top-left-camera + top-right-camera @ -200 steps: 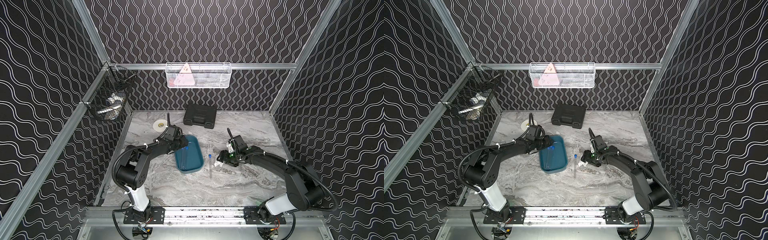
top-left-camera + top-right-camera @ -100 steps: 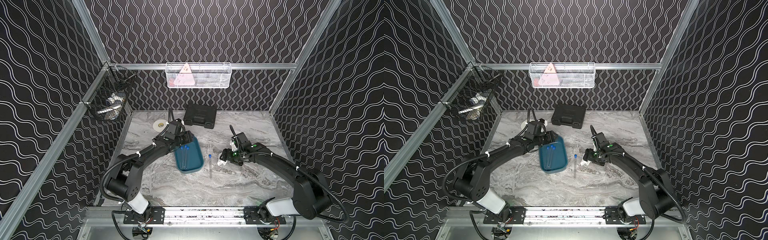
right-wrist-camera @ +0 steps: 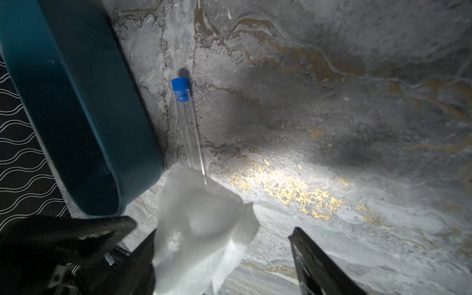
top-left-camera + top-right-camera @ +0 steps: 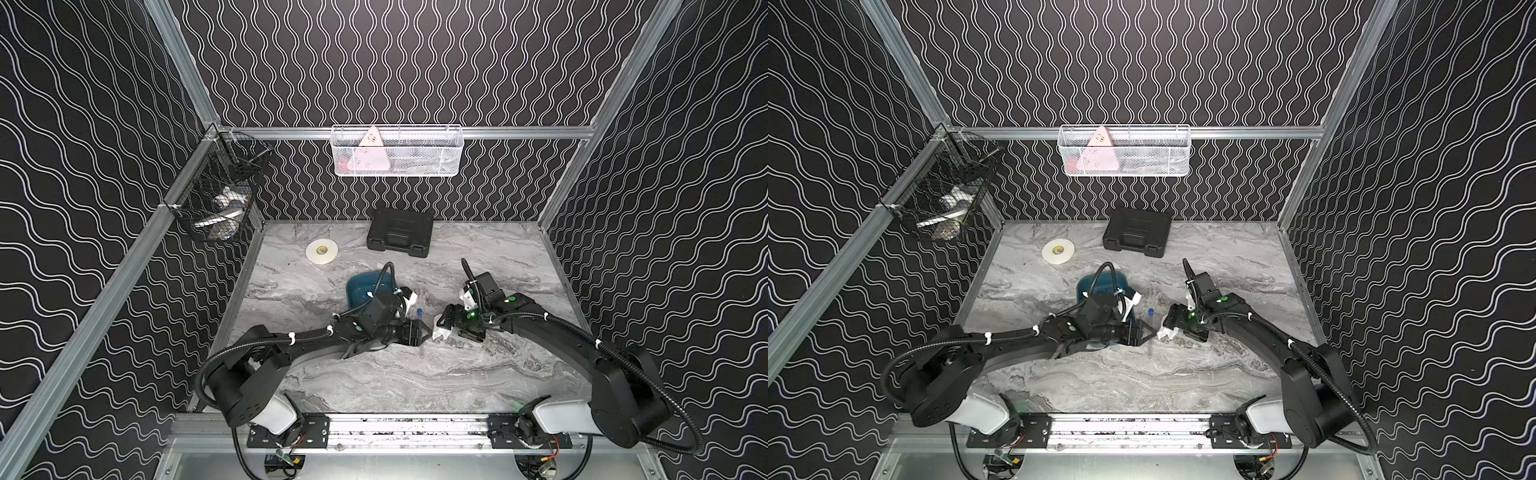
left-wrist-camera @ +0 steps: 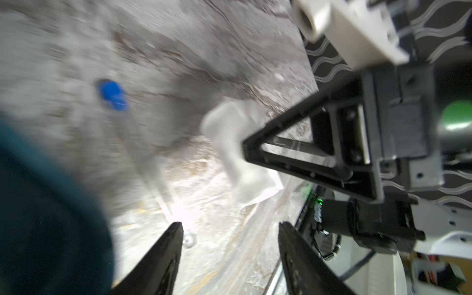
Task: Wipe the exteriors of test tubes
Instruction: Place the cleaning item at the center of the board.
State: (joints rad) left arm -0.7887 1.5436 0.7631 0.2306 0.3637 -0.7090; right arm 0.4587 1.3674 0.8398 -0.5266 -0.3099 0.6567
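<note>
Hovering released near the thin clear blue-capped test tube [image 3: 188, 127] lying mid-way across the grey marbled table [image 3: 332, 102] beside the teal tray [image 3: 76, 102], the left claw [image 5: 229, 227] seems set to take the white tissue, needing a careful pinch, while the right claw [image 3: 222, 236], also spread, merely touches the crumpled white tissue [image 3: 201, 224].

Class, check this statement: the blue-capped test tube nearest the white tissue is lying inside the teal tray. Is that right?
Not quite. The blue-capped test tube nearest the white tissue is lying on the marble tabletop, just outside the teal tray, not inside it. The right wrist view shows this most clearly.
</note>
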